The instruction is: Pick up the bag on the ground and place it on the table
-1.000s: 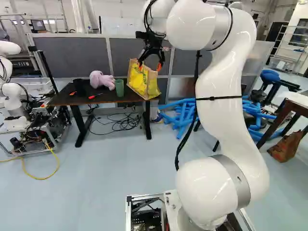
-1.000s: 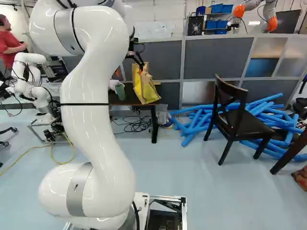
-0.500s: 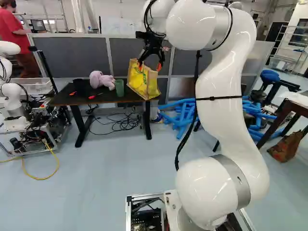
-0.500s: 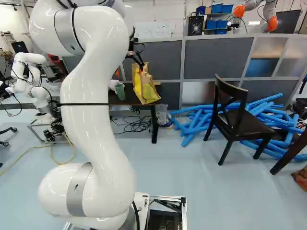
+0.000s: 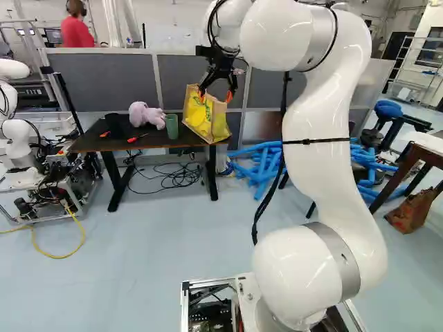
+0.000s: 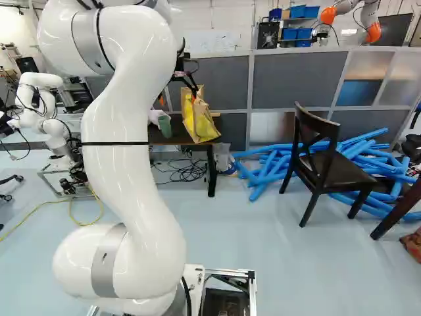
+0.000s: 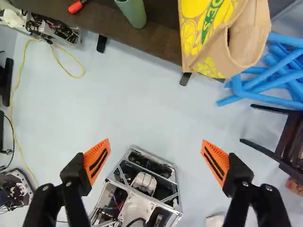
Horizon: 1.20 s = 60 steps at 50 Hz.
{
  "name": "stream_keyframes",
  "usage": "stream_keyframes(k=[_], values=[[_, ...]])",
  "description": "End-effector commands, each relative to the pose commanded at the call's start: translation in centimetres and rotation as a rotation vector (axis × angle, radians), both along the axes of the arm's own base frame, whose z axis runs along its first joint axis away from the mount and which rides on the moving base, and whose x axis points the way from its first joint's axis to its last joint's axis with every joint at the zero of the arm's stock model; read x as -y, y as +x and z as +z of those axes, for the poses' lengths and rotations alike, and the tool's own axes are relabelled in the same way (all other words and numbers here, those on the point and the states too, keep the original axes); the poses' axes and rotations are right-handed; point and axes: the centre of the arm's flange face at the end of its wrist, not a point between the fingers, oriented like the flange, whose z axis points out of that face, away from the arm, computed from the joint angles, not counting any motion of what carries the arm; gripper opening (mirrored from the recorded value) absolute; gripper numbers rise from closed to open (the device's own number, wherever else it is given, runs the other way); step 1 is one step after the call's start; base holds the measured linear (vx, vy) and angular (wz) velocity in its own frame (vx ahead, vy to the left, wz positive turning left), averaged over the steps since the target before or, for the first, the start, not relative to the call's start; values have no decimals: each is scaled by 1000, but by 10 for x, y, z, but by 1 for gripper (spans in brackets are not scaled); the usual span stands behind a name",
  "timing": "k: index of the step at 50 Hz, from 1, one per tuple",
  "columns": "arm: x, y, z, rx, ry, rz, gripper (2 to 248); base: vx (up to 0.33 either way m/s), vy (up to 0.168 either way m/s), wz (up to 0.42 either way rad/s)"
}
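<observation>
**Bag up on the bench, end effector clear of it**

At the left of the left base view stands another robot [image 5: 17,131], apart from the work. Next comes the bench [image 5: 156,142], carrying a black container [image 5: 114,126], a red-handled tool [image 5: 133,139], a lilac plush toy [image 5: 146,115] and a green cup [image 5: 172,126].

Right of the cup, at the bench's end, is the yellow and tan bag [image 5: 208,117]. It leans a little and sits close to the edge; whether part of its base overhangs, I can't tell.

The end effector [image 7: 155,143] is spread wide and holds nothing, its orange pads [image 7: 96,163] far apart. In the wrist view the bag lies ahead of the fingers, not between them.

What's changed is slight: the white arm [image 5: 322,138] has shifted a touch against its lowest joint, while the bag and base show no movement. The bag staying put with nothing gripping it suggests the placing is done, or nearly so. What remains is probably backing away; a brush against the bag could tip it off the edge.

Farther right are blue tubes [image 5: 259,166], a dark chair [image 6: 339,172] and a brown item [image 5: 412,211] on the floor.
</observation>
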Motion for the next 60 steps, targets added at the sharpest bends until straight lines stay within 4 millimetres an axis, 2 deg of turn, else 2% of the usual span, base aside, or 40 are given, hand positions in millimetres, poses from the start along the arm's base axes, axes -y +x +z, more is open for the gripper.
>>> stream_keyframes(k=[27, 60], values=[[6, -9, -17, 64, -4, -43, 247, 0, 0, 0], [20, -35, -54, 199, -11, -126, 247, 0, 0, 0]])
